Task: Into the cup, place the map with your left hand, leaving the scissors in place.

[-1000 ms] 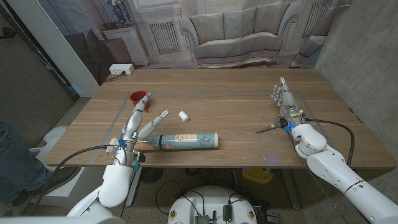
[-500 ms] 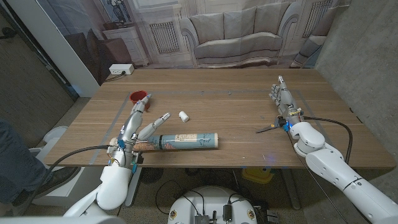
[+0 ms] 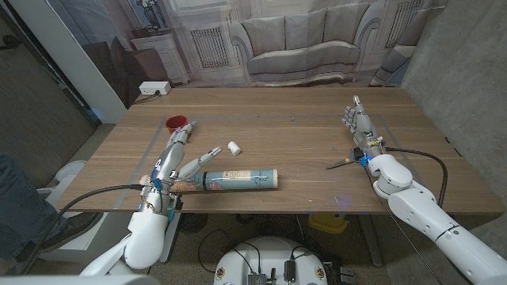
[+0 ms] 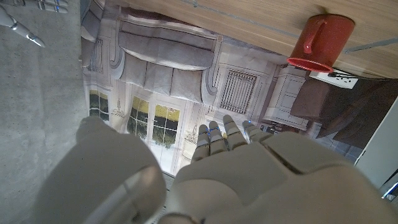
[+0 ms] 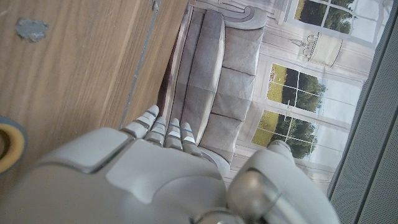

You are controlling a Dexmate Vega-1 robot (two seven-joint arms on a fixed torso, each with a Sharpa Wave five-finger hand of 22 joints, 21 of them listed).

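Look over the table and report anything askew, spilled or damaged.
Nothing stands out. The rolled map lies on its side near the front edge beside the open left hand, the red cup stands upright, a small white piece lies loose mid-table, and the scissors lie by the right hand.

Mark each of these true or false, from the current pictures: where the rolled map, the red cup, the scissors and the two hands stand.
1. The rolled paper map lies on its side on the wooden table. True.
2. The map is already inside the red cup. False: it lies on the table, nearer the front edge than the cup.
3. The left hand has its fingers spread and holds nothing. True.
4. The right hand grips the scissors. False: its fingers point away over the table, and the dark-handled scissors lie on the table by its wrist.
5. A small white cylinder lies between cup and map. True.
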